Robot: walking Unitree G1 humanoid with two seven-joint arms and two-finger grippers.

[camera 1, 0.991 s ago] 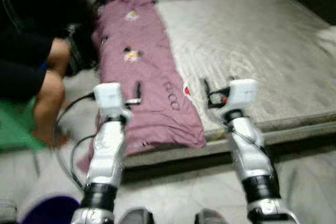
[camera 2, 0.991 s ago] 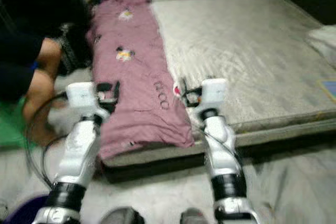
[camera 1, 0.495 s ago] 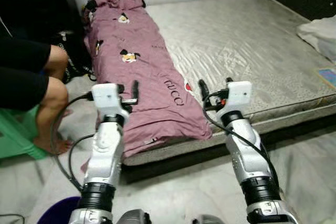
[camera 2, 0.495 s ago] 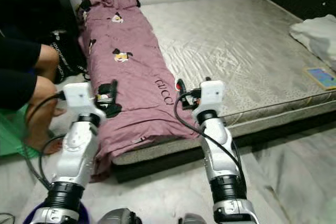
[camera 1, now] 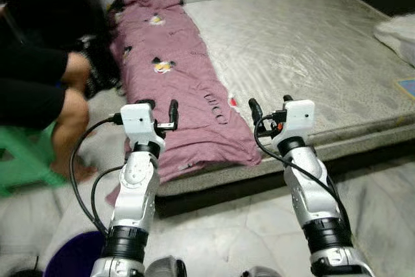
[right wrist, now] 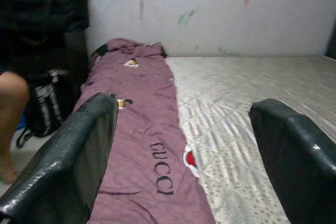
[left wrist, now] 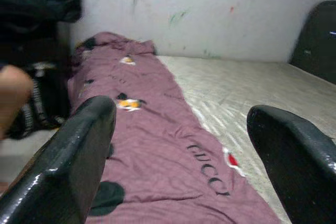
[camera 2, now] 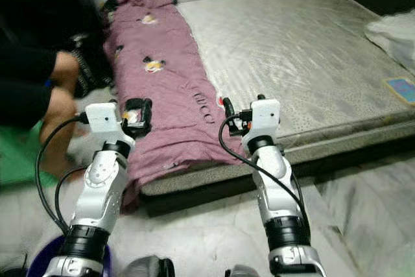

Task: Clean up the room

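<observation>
A long mauve blanket (camera 1: pixel 175 89) with small cartoon prints and black lettering lies along the left side of a bare grey mattress (camera 1: pixel 311 50) on the floor. Its near end droops over the mattress's front edge. My left gripper (camera 1: pixel 160 109) is raised over the blanket's near left part, open with nothing between its fingers. My right gripper (camera 1: pixel 269 109) hovers open above the mattress's front edge, just right of the blanket's near corner. Both wrist views look along the blanket (left wrist: pixel 152 145) toward the wall between open black fingers (right wrist: pixel 63 166).
A person (camera 1: pixel 39 76) sits at the left on a green stool (camera 1: pixel 23 163), a bare leg close to the bed. A black bag (camera 1: pixel 100 63) leans beside the blanket. A purple bucket (camera 1: pixel 68 261) stands near my left foot. White cloth (camera 1: pixel 397 34) and a small blue item (camera 1: pixel 407 87) lie at the mattress's right.
The whole picture has shifted and sharpened as the camera moved. Both arms keep the same raised pose with open fingers. Nothing was taken hold of.
</observation>
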